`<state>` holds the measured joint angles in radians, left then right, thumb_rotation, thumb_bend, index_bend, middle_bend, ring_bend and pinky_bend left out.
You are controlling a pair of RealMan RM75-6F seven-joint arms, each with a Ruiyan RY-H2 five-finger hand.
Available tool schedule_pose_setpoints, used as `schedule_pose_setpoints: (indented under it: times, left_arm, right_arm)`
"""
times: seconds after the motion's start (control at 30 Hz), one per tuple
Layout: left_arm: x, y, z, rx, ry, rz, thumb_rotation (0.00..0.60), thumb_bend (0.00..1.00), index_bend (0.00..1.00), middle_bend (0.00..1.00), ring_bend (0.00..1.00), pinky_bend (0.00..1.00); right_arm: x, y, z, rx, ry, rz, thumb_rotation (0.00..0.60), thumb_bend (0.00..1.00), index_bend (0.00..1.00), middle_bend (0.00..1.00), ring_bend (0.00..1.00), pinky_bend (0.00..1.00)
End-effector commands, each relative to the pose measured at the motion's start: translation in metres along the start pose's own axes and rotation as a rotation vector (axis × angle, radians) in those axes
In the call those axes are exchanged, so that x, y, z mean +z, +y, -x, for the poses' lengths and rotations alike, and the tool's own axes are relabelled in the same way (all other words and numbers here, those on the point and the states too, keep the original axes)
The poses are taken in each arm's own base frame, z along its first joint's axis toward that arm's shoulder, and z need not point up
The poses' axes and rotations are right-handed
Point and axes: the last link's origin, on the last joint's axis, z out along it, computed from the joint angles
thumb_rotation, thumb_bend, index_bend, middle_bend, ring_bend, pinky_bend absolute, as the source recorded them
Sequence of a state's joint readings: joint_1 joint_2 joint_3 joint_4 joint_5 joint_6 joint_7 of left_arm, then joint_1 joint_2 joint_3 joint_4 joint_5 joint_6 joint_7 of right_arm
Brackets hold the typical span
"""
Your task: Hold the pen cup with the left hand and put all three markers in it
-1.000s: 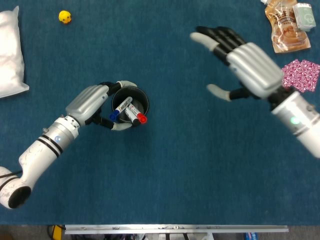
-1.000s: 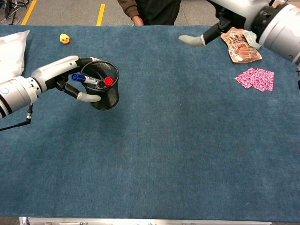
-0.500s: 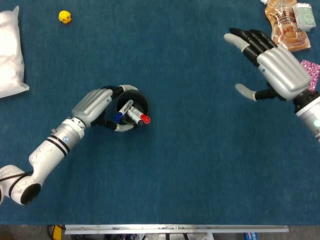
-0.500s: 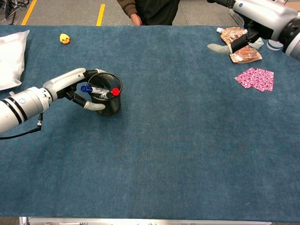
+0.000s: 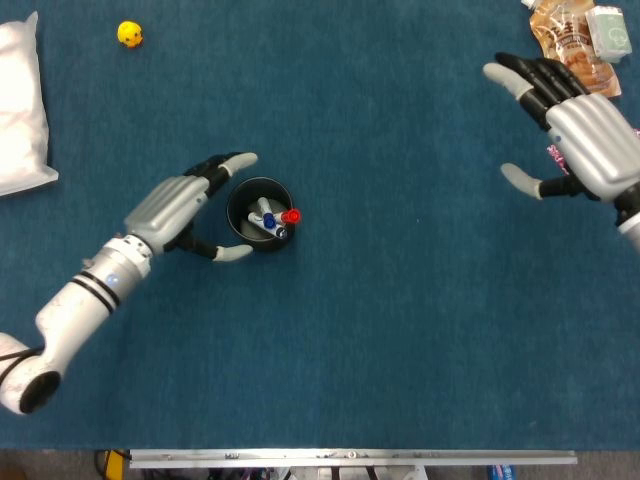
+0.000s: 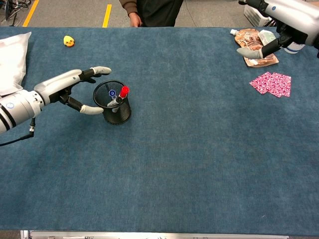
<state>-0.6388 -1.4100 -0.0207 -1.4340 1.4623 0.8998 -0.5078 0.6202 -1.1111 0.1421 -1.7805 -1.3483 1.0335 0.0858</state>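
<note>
head view: the cup [image 5: 259,215] stands upright left of the surface's middle, markers [image 5: 274,218] inside. the left hand [image 5: 183,203] sits just beside it, fingers spread wide, holding nothing. the right hand [image 5: 580,143] hangs wide open near the far right corner.

chest view: red and blue caps poke above the cup's [image 6: 116,110] rim; left hand [image 6: 67,87] apart from it.

- Black mesh pen cup [image 6: 116,106] stands upright on the blue bench [image 6: 199,149].
- Markers [image 6: 118,95] lean inside it, red and blue caps up; a third is hard to tell.
</note>
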Motion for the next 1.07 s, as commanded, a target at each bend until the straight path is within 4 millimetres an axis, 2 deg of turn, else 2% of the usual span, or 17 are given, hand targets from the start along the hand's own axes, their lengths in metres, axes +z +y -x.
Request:
schedule_pose_setpoints:
  times: [0.03,0.07,0.2,0.3,0.53,0.63,0.8,1.07]
  left_arm:
    - [-0.015,-0.002,-0.016,0.057,0.026,-0.007,0.474,0.16,0.0,0.05,0.03,0.1]
    - [-0.021,-0.003,-0.023,0.083,0.041,-0.012,0.485,0.16,0.0,0.05,0.03,0.1]
    - [-0.035,-0.005,-0.039,0.14,0.096,-0.034,0.594,0.16,0.0,0.06,0.03,0.1]
    - [-0.057,-0.012,-0.06,0.235,0.226,-0.081,0.6,0.16,0.0,0.07,0.03,0.1]
    - [-0.096,-0.023,-0.074,0.409,0.405,-0.19,0.6,0.16,0.0,0.09,0.05,0.1]
    - [-0.114,-0.027,-0.071,0.48,0.464,-0.249,0.6,0.16,0.0,0.09,0.05,0.1]
    - [-0.143,-0.027,-0.06,0.471,0.497,-0.32,0.6,0.16,0.0,0.09,0.05,0.1]
    - [-0.179,-0.014,-0.039,0.484,0.535,-0.383,0.6,0.16,0.0,0.09,0.05,0.1]
  right_arm:
    - [-0.01,0.01,0.0,-0.06,-0.008,0.028,0.6,0.28,0.0,0.02,0.0,0.0]
    - [-0.014,0.013,0.0,-0.088,-0.013,0.04,0.6,0.28,0.0,0.02,0.0,0.0]
    - [-0.024,0.019,-0.001,-0.155,-0.008,0.07,0.6,0.28,0.0,0.05,0.0,0.0]
    - [-0.043,0.034,0.004,-0.235,0.015,0.15,0.6,0.28,0.01,0.1,0.0,0.0]
    - [-0.081,0.051,0.012,-0.278,0.037,0.281,0.6,0.28,0.07,0.12,0.0,0.0]
    - [-0.097,0.056,0.013,-0.285,0.075,0.323,0.6,0.28,0.07,0.12,0.0,0.0]
    - [-0.121,0.062,0.014,-0.292,0.114,0.366,0.6,0.28,0.07,0.12,0.0,0.0]
    - [-0.145,0.061,0.019,-0.266,0.15,0.387,0.6,0.28,0.08,0.13,0.0,0.0]
